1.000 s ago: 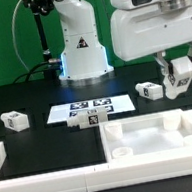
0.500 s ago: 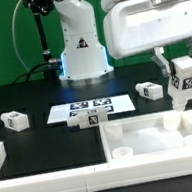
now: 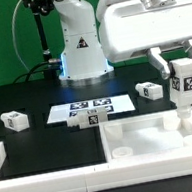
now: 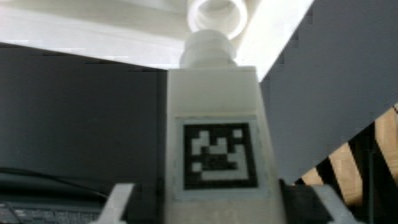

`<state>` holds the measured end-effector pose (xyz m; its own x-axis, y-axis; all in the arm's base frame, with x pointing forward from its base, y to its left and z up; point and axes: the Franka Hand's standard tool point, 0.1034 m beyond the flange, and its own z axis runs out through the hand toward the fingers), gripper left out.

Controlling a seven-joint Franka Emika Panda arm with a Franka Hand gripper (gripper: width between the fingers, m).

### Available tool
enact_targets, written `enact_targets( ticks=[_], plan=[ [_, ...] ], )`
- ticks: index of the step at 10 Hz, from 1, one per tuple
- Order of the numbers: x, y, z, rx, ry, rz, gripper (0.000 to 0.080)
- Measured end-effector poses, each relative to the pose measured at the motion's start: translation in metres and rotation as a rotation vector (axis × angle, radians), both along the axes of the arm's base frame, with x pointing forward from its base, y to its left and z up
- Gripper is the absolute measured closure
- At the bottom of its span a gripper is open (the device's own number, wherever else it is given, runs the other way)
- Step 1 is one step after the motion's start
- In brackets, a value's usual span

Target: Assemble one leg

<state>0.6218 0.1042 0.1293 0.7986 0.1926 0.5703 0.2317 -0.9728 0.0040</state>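
My gripper (image 3: 181,73) is shut on a white leg (image 3: 184,91) with a black-and-white tag on its face, holding it upright at the exterior view's right. Its narrow lower tip sits just above a round socket (image 3: 182,121) at the near right corner of the large white tray-like piece (image 3: 152,140). In the wrist view the leg (image 4: 217,120) fills the middle between my fingers (image 4: 121,205), its tip pointing at the socket (image 4: 217,14). Three more legs lie on the black table: one at the left (image 3: 14,121), one by the marker board (image 3: 91,118), one at the right (image 3: 149,90).
The marker board (image 3: 89,109) lies flat mid-table. The robot base (image 3: 81,46) stands behind it. A second socket (image 3: 121,152) sits at the tray's near left corner. A white rim piece (image 3: 1,160) is at the exterior view's left front.
My gripper has carried the leg across at about the same height, from above the table beside the tray to right over the tray's near right socket.
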Motion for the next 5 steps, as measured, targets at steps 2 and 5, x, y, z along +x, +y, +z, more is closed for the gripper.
enact_targets(
  ticks=[2,5],
  plan=[
    [0.007,0.002,-0.004,0.0,0.046,0.003,0.0514],
    [0.019,0.007,-0.02,0.01,0.028,0.001,0.0514]
  ],
)
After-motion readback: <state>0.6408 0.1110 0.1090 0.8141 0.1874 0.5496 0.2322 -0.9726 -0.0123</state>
